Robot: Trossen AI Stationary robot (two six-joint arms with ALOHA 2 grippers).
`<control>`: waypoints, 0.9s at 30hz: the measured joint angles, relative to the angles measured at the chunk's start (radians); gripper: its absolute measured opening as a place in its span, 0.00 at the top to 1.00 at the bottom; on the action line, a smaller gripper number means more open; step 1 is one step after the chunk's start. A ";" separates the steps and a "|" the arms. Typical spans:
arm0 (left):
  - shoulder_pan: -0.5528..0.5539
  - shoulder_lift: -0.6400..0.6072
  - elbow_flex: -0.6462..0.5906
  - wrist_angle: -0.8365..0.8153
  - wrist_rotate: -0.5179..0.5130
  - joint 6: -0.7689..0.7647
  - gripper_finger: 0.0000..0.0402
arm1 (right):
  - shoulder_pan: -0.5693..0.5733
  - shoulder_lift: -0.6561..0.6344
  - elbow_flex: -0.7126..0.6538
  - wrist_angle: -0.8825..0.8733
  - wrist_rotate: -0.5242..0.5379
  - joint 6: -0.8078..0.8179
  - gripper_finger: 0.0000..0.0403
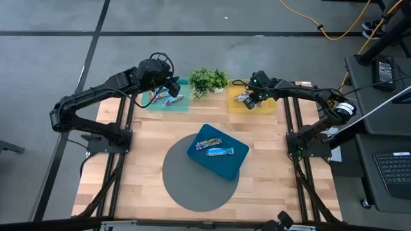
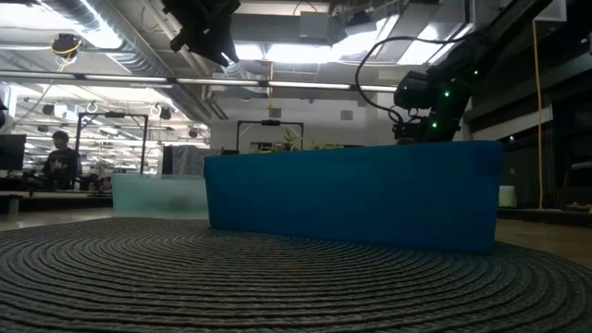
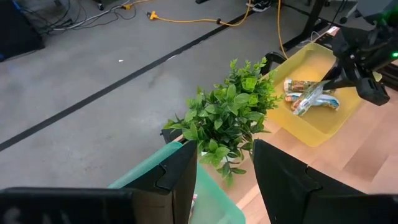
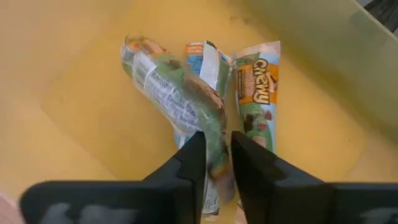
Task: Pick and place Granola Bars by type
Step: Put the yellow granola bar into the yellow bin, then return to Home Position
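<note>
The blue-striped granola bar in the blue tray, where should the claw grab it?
Grab the blue-striped bar across its middle, coming straight down from above. It lies flat in the blue tray, long and thin, with free room on both long sides, next to another bar. The tray walls block a sideways approach, so closing the claw over its narrow width looks best.

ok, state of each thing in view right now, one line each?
left pincer: open, empty, above the teal tray
right pincer: opening around a green-orange bar, inside the yellow tray
yellow tray: holds several bars
teal tray: holds bars
blue tray: on the round mat, two bars inside
plant: upright between the far trays
</note>
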 joint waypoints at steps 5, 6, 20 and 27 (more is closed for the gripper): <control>-0.001 0.000 0.000 0.000 0.001 0.000 0.63 | 0.013 0.000 0.000 0.001 0.002 -0.027 0.69; -0.004 0.000 0.000 0.000 0.001 0.000 0.63 | 0.016 0.000 0.000 0.001 0.002 -0.027 0.67; -0.087 -0.038 0.000 0.042 0.233 0.006 0.63 | 0.149 -0.260 0.000 0.015 -0.010 -0.087 0.53; -0.202 -0.124 0.000 0.123 0.316 0.005 0.74 | 0.294 -0.518 0.001 0.029 -0.010 -0.185 0.67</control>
